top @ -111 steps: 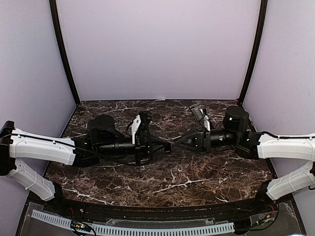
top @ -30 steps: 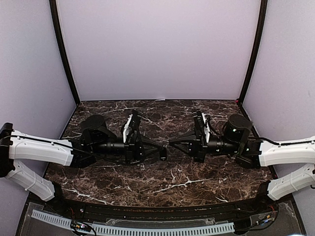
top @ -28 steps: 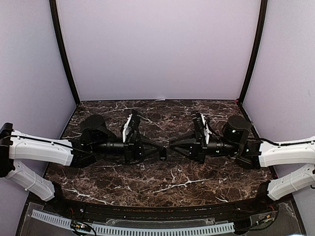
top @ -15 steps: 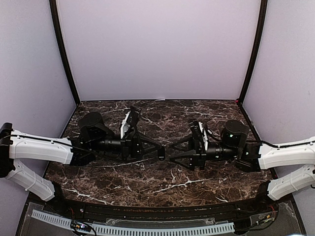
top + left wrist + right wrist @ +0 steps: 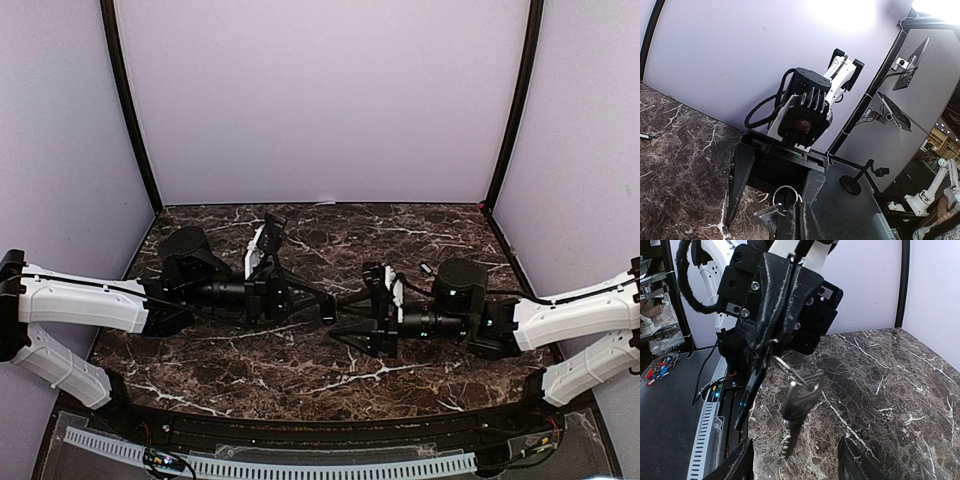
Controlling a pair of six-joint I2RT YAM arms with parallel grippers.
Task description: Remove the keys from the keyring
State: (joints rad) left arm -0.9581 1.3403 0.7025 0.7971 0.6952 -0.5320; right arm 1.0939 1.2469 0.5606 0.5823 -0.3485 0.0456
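- My left gripper point(image 5: 800, 221) is clamping fully shut, and its two fingers point(image 5: 791, 226) are pressing flat against each other with no gap showing.
- These fingertips are pinching the keyring point(image 5: 788, 371), a thin wire loop that is projecting from between them.
- The keys point(image 5: 799, 402) are hanging from the lower end of that loop, bunched together and pointing downward. I cannot tell how many there are.
- In the left wrist view, one silvery key is showing just beyond my left fingertips, angled to the side beneath the loop.
- My right gripper point(image 5: 796, 462) is standing wide open and is gripping nothing.
- Its two fingers point(image 5: 737, 466) are sitting one to each side of the hanging keys. The keys are lying in the gap between them and, as far as I can see, are touching neither finger.
- In the top view, the two grippers are facing each other tip to tip, with the right fingertips bracketing the left fingertips.
- This meeting point is lying over the middle of the table point(image 5: 890, 390), a dark brown marble surface with white veins.
- My left arm point(image 5: 90, 300) is reaching in from the left edge and my right arm point(image 5: 570, 315) from the right edge, both running low and nearly level above the table.
- A plain pale wall point(image 5: 320, 100) is closing off the far side of the table.
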